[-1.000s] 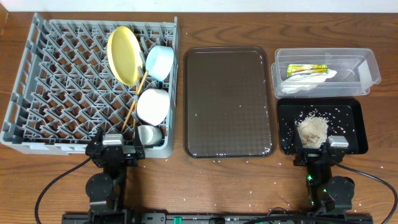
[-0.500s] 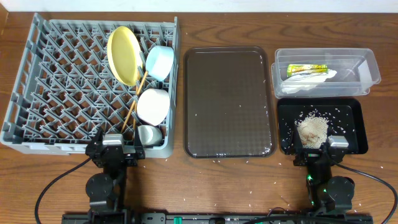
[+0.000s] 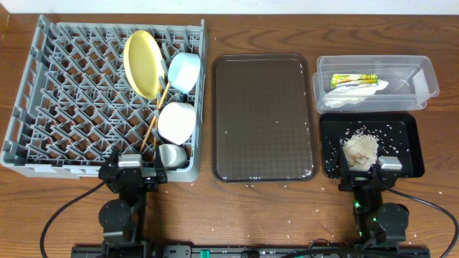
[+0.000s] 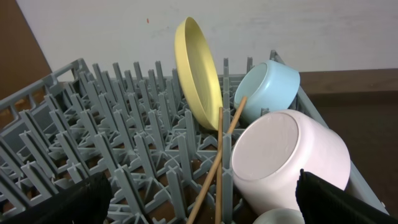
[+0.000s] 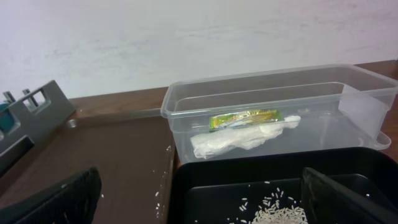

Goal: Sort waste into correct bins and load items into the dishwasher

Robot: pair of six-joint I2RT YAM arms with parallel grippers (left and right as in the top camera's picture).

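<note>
In the grey dishwasher rack point(image 3: 64, 93) a yellow plate point(image 3: 143, 63) stands on edge beside a light blue bowl point(image 3: 184, 71). Below them are a white bowl point(image 3: 176, 122), a small white cup point(image 3: 172, 155) and two chopsticks point(image 3: 153, 122). The clear tub point(image 3: 423, 72) holds the yellow-green wrapper point(image 3: 353, 79) and a white napkin point(image 3: 358, 92). Rice scraps point(image 3: 360, 149) lie in the black tray point(image 3: 410, 147). My left gripper point(image 3: 133, 168) is open at the rack's near edge. My right gripper point(image 3: 373, 172) is open at the black tray's near edge. Neither holds anything.
A dark brown serving tray point(image 3: 264, 118) lies between the rack and the bins, with scattered rice grains on it and on the wood around it. Both arm bases stand at the table's front edge. A pale wall rises behind the table.
</note>
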